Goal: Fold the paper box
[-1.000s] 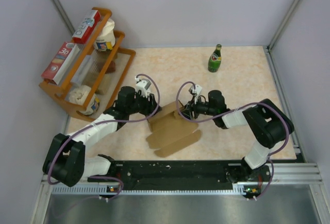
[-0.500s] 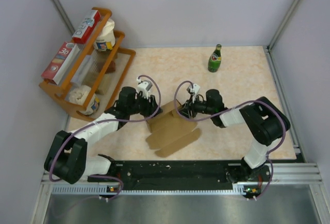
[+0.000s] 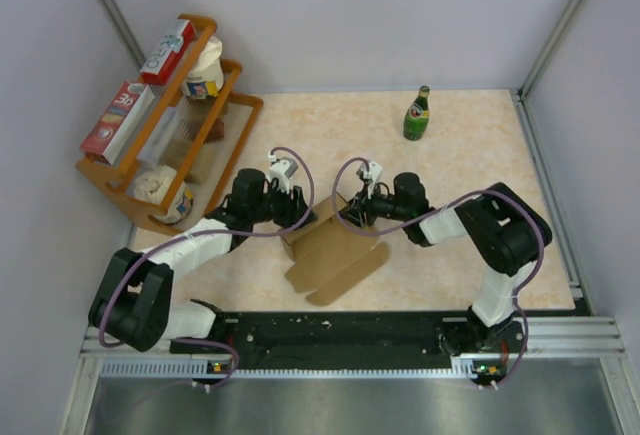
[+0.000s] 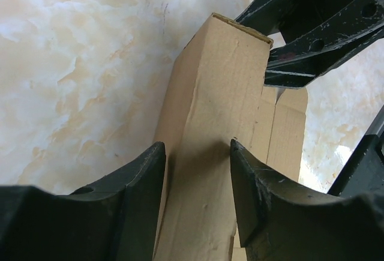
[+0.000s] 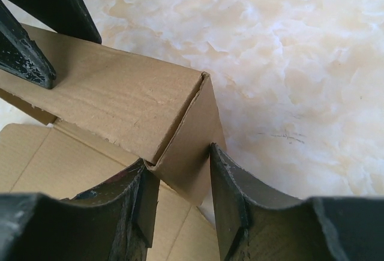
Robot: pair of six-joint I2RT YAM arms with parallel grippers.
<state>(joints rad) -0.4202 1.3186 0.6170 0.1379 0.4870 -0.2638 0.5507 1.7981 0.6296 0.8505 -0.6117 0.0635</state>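
The paper box [image 3: 330, 247] is plain brown cardboard, lying partly folded in the middle of the table with one long wall raised at its far-left side. My left gripper [image 3: 296, 217] straddles the left end of that wall. In the left wrist view its fingers [image 4: 141, 180] press both sides of the wall [image 4: 222, 75], so the left gripper [image 4: 198, 147] is shut on it. My right gripper [image 3: 350, 217] is at the wall's other end. In the right wrist view the right gripper [image 5: 180, 156] is closing on the corner flap of the paper box [image 5: 114, 93].
A green bottle [image 3: 417, 115] stands at the far right of the table. A wooden rack [image 3: 247, 103] with cartons and tubs stands at the far left, close to my left arm. The flat part of the box reaches toward the near edge rail [image 3: 340, 330].
The right gripper has shifted slightly left, and the left gripper has barely moved. The right jaws have narrowed onto the corner flap.
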